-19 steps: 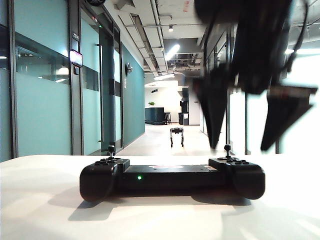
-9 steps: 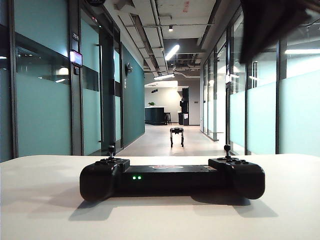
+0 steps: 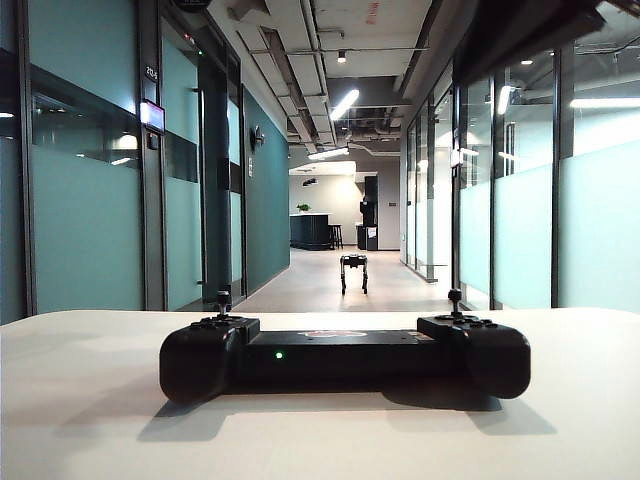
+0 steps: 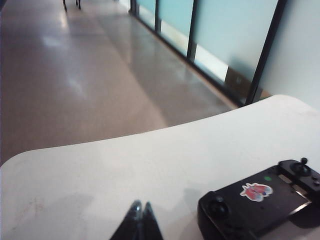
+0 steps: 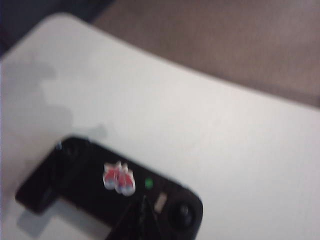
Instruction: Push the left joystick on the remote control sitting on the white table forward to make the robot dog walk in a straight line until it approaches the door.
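Observation:
The black remote control (image 3: pixel 345 355) lies on the white table (image 3: pixel 80 420), its green light on. The left joystick (image 3: pixel 223 297) stands upright with nothing touching it. Far down the corridor stands the robot dog (image 3: pixel 353 272). My left gripper (image 4: pixel 140 206) is shut and empty, hovering over bare table beside the remote control's (image 4: pixel 260 200) left end, apart from the left joystick (image 4: pixel 217 200). My right gripper (image 5: pixel 145 201) is shut and empty above the remote control's (image 5: pixel 90 180) middle bar, nearer the right thumbstick (image 5: pixel 183 213) than the left joystick (image 5: pixel 70 148).
Teal glass walls (image 3: pixel 90 230) line the corridor's left side and frosted glass panels (image 3: pixel 600 220) its right. A dark part of an arm (image 3: pixel 520 30) fills the exterior view's top right corner. The table's far edge (image 4: pixel 150 132) drops to the corridor floor.
The right arm has risen from above the remote's right end to the top corner of the exterior view, and its open jaws have shut. The remote and the robot dog have not moved.

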{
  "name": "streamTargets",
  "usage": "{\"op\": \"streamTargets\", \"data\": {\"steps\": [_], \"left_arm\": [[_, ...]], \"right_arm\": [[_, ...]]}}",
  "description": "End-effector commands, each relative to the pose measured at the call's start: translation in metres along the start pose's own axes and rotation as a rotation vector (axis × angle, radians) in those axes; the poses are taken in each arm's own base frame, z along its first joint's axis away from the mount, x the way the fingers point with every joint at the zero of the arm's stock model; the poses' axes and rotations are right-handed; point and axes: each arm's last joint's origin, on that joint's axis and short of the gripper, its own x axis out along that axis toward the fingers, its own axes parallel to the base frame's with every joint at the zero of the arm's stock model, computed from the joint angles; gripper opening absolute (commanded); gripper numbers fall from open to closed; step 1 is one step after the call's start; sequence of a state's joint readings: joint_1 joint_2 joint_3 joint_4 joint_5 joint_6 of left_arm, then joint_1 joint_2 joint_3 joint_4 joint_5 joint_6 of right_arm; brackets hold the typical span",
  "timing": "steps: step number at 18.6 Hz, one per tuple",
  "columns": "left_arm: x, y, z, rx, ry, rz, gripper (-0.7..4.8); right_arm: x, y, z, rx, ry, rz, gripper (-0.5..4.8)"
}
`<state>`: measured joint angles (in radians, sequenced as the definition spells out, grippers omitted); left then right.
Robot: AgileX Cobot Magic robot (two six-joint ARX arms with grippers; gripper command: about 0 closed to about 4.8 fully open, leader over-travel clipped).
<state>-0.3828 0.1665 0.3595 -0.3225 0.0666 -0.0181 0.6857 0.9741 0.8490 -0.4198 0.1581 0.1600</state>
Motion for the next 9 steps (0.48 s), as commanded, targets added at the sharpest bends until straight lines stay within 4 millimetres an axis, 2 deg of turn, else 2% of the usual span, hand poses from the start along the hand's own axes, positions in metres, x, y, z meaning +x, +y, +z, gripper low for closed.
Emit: {"op": "streamTargets", "data": {"steps": [1, 9], "left_arm": [[0.004, 0.001, -0.010, 0.003, -0.090, 0.037, -0.05], [0.018, 0.003, -0.034, -0.034, -0.177, 0.040, -0.05]], "right_arm": [[-0.001, 0.001, 0.003, -0.001, -0.025, 0.005, 0.00], [-0.001, 0.001, 0.003, -0.001, -0.025, 0.005, 0.00]]}}
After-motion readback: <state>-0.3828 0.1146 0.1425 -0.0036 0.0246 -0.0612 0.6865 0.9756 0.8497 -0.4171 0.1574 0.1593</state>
